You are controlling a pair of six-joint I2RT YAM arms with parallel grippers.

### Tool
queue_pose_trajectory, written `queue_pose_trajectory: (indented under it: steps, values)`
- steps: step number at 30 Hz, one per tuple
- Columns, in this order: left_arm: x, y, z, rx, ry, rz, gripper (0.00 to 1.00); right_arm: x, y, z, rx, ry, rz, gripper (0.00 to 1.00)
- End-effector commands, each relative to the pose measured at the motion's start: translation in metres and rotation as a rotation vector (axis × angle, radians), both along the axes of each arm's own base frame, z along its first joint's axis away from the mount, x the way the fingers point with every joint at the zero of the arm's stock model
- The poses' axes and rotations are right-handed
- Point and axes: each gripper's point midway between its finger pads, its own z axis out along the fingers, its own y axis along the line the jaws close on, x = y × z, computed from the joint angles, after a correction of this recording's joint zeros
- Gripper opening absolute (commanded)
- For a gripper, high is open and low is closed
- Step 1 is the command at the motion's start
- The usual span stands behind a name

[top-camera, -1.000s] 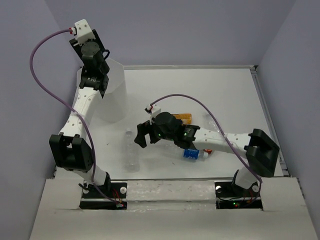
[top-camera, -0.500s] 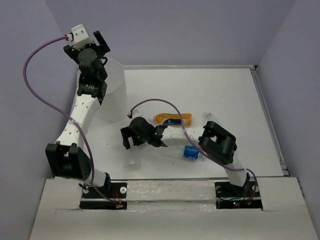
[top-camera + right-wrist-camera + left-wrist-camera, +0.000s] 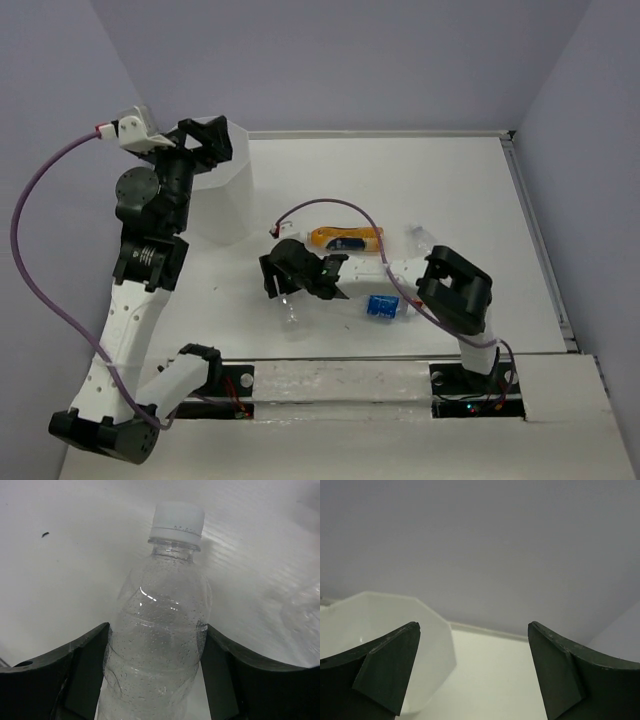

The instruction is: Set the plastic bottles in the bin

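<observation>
R tool (image 3: 283, 290) clamps clear bottle (image 3: 165, 580), near-centre of surface (image 3: 450, 190).
L tool (image 3: 474, 630) wide open, empty, by bin (image 3: 225, 195) far left.

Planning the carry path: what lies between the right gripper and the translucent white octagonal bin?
Only bare table, per the top view, between the translucent white octagonal bin and the right gripper, which holds a clear white-capped plastic bottle.

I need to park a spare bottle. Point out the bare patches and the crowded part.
Bare: the far table between the bin and the right wall; also the near-left strip before the bin. Crowded: the middle, where the right gripper grips a clear bottle beside the orange bottle and blue-labelled bottle.
</observation>
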Motion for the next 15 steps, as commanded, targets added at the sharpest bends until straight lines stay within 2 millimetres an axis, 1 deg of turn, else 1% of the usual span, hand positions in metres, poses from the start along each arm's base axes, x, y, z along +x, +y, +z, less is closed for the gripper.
queue_pose_trajectory:
  steps: [1,2,3,4,5,6,7,8,9,10,11,12,13,14,15]
  values:
    - [-0.030,-0.005,-0.080,0.034,0.213,-0.063,0.99,0.012,-0.018,0.126,0.175,-0.227,-0.058,0.52]
    - [-0.038,-0.002,-0.088,0.033,0.225,-0.061,0.99,0.015,-0.025,0.141,0.167,-0.279,-0.050,0.51]
    - [-0.052,0.005,-0.104,0.023,0.253,-0.040,0.99,0.018,-0.029,0.163,0.183,-0.324,-0.057,0.51]
    - [-0.059,0.009,-0.114,0.013,0.268,-0.024,0.99,0.020,-0.036,0.194,0.214,-0.376,-0.066,0.50]
    - [-0.073,0.018,-0.128,-0.008,0.284,0.005,0.99,0.026,-0.039,0.225,0.226,-0.448,-0.074,0.49]
    - [-0.073,0.018,-0.133,-0.004,0.300,0.006,0.99,0.028,-0.045,0.231,0.211,-0.477,-0.081,0.49]
    - [-0.086,0.026,-0.141,-0.030,0.292,0.033,0.99,0.031,-0.044,0.263,0.252,-0.529,-0.090,0.48]
    - [-0.092,0.030,-0.146,-0.035,0.293,0.049,0.99,0.035,-0.046,0.277,0.226,-0.583,-0.076,0.48]
    - [-0.099,0.035,-0.155,-0.037,0.316,0.070,0.99,0.042,-0.045,0.297,0.258,-0.626,-0.089,0.47]
    - [-0.104,0.039,-0.158,-0.044,0.320,0.084,0.99,0.049,-0.044,0.309,0.265,-0.654,-0.094,0.47]
    - [-0.111,0.045,-0.158,-0.054,0.308,0.105,0.99,0.060,-0.040,0.332,0.276,-0.707,-0.106,0.47]
    - [-0.117,0.049,-0.165,-0.057,0.329,0.120,0.99,0.067,-0.037,0.344,0.290,-0.734,-0.111,0.47]
    - [-0.119,0.048,-0.169,-0.063,0.343,0.114,0.99,0.073,-0.034,0.352,0.293,-0.752,-0.111,0.46]
    - [-0.120,0.044,-0.172,-0.065,0.355,0.098,0.99,0.081,-0.033,0.388,0.352,-0.811,-0.114,0.46]
    - [-0.120,0.043,-0.178,-0.088,0.376,0.098,0.99,0.082,-0.026,0.399,0.379,-0.834,-0.104,0.46]
